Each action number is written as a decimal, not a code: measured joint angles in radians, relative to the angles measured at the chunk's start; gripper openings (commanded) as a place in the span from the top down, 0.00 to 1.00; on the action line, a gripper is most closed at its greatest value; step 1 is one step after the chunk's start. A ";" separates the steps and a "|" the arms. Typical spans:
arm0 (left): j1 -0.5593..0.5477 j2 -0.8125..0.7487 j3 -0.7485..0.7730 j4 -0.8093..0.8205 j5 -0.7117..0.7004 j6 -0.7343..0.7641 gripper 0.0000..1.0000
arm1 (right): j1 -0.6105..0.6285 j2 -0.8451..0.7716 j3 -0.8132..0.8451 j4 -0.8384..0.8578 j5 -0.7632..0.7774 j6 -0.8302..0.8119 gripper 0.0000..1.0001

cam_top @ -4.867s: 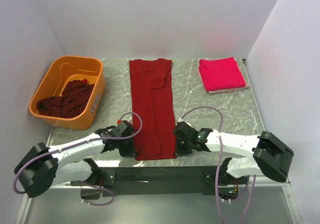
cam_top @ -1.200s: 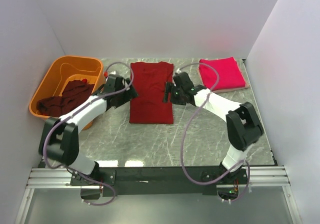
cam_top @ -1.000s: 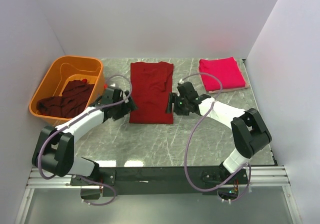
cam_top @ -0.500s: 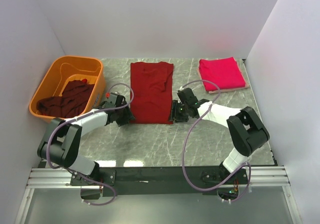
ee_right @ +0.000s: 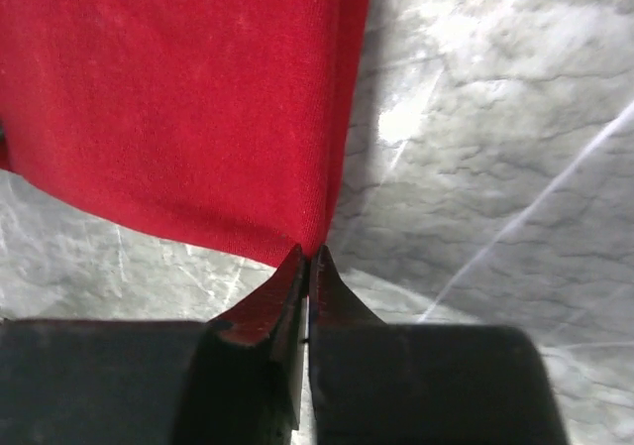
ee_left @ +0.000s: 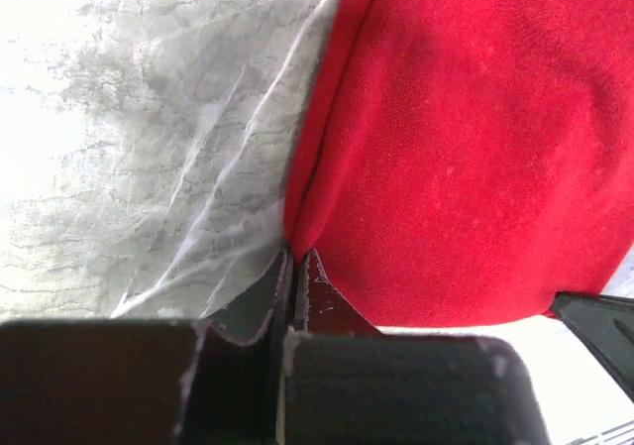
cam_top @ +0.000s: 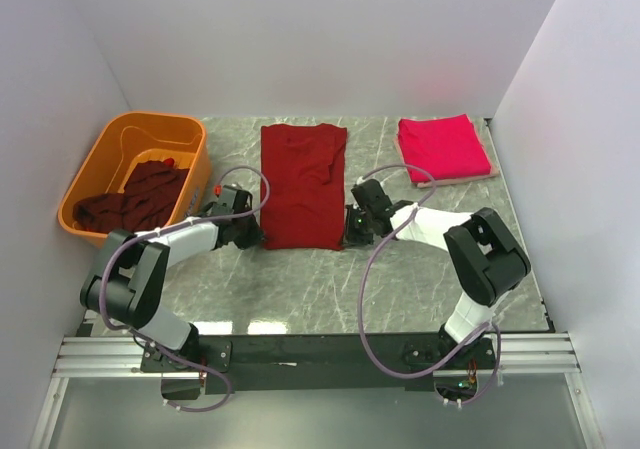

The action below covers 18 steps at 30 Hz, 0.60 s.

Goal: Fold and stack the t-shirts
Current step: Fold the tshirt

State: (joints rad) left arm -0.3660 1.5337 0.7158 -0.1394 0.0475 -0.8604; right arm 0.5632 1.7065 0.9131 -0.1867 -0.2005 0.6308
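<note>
A dark red t-shirt (cam_top: 302, 184) lies folded in half on the marble table, its fold edge nearest the arms. My left gripper (cam_top: 252, 236) is at the near left corner of the fold. In the left wrist view its jaws (ee_left: 295, 257) are shut, pinching the cloth's corner (ee_left: 456, 167). My right gripper (cam_top: 351, 231) is at the near right corner. In the right wrist view it (ee_right: 307, 255) is shut on the shirt's corner (ee_right: 198, 98). A crimson-pink t-shirt (cam_top: 443, 147) lies folded at the back right. More dark maroon t-shirts (cam_top: 135, 201) lie crumpled in the tub.
The orange plastic tub (cam_top: 190, 204) stands at the back left, close to my left arm. White walls close in the table on the left, back and right. Bare marble (cam_top: 330, 279) lies between the shirt and the arm bases.
The long shirt has been folded in half, away from the arms. Both grippers have since moved back along its sides to the near corners of the fold and stopped there.
</note>
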 measured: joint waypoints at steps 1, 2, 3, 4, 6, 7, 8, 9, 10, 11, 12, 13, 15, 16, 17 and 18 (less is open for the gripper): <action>0.000 0.000 0.000 0.000 0.000 0.001 0.99 | 0.003 0.000 -0.003 0.004 -0.001 0.003 1.00; 0.000 0.000 -0.002 0.002 0.002 0.001 0.99 | 0.008 -0.001 -0.011 0.013 0.000 0.008 1.00; 0.000 -0.005 -0.006 0.005 0.003 0.000 0.99 | 0.014 -0.006 -0.025 0.023 0.001 0.012 1.00; -0.003 -0.014 -0.018 0.011 0.000 -0.002 0.99 | 0.023 -0.018 -0.046 0.037 0.000 0.021 1.00; -0.019 -0.055 -0.055 0.009 -0.010 -0.018 0.99 | 0.042 -0.058 -0.094 0.049 0.003 0.031 1.00; -0.034 -0.080 -0.076 0.000 -0.018 -0.024 0.99 | 0.056 -0.089 -0.124 0.047 0.005 0.039 1.00; -0.060 -0.119 -0.107 -0.013 -0.029 -0.041 0.99 | 0.072 -0.122 -0.157 0.039 0.008 0.045 1.00; -0.089 -0.154 -0.130 -0.032 -0.040 -0.055 0.99 | 0.089 -0.161 -0.189 0.024 0.012 0.051 1.00; -0.125 -0.192 -0.153 -0.060 -0.051 -0.072 0.99 | 0.108 -0.197 -0.217 0.003 0.016 0.057 1.00; -0.164 -0.231 -0.175 -0.089 -0.057 -0.093 0.99 | 0.130 -0.236 -0.241 -0.024 0.019 0.063 1.00; -0.200 -0.267 -0.193 -0.124 -0.064 -0.112 0.99 | 0.154 -0.271 -0.261 -0.047 0.025 0.074 1.00; -0.242 -0.312 -0.213 -0.168 -0.072 -0.137 0.99 | 0.183 -0.312 -0.282 -0.070 0.029 0.086 1.00; -0.310 -0.401 -0.244 -0.259 -0.080 -0.191 0.99 | 0.248 -0.396 -0.316 -0.121 0.031 0.113 1.00; -0.338 -0.449 -0.255 -0.311 -0.082 -0.218 0.99 | 0.277 -0.434 -0.328 -0.140 0.029 0.129 1.00; -0.361 -0.499 -0.257 -0.369 -0.085 -0.245 0.99 | 0.296 -0.464 -0.336 -0.155 0.025 0.140 1.00; -0.380 -0.549 -0.257 -0.420 -0.093 -0.271 0.99 | 0.313 -0.501 -0.344 -0.172 0.024 0.157 1.00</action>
State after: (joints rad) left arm -0.7464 0.9848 0.4583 -0.5594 -0.0452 -1.1316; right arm 0.8761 1.2057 0.5686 -0.3592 -0.1768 0.7876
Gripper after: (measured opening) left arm 0.022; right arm 0.010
